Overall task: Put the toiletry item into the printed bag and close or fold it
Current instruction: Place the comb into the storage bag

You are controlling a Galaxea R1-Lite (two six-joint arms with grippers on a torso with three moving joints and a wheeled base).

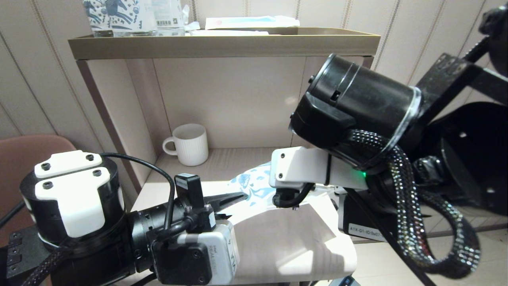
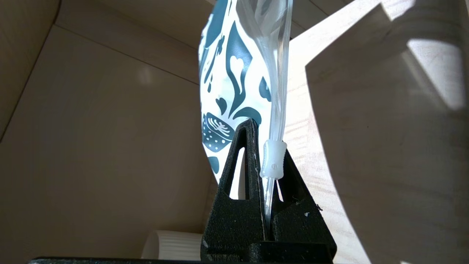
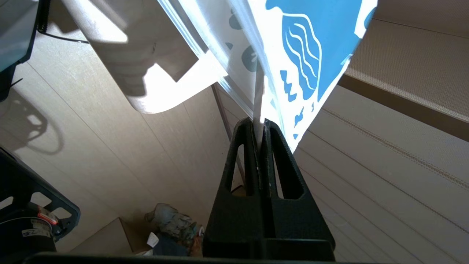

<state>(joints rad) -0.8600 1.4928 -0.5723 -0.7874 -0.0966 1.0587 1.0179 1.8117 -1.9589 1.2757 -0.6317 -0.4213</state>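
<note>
Reaching in level from the lower left, the left tool (image 2: 262,146) is clamping its tips together on the bag's (image 1: 254,186) zip edge, right beside the white slider (image 2: 273,159). The bag is hanging between both tools above the lower shelf (image 1: 278,238). A mug (image 1: 189,143) is standing at the shelf's back. From the right, the right tool (image 3: 259,126) is pinching the bag's printed end.

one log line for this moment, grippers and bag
left gripper: shut on printed bag by zip slider | right gripper: shut on printed bag edge | bag: held over shelf
</note>
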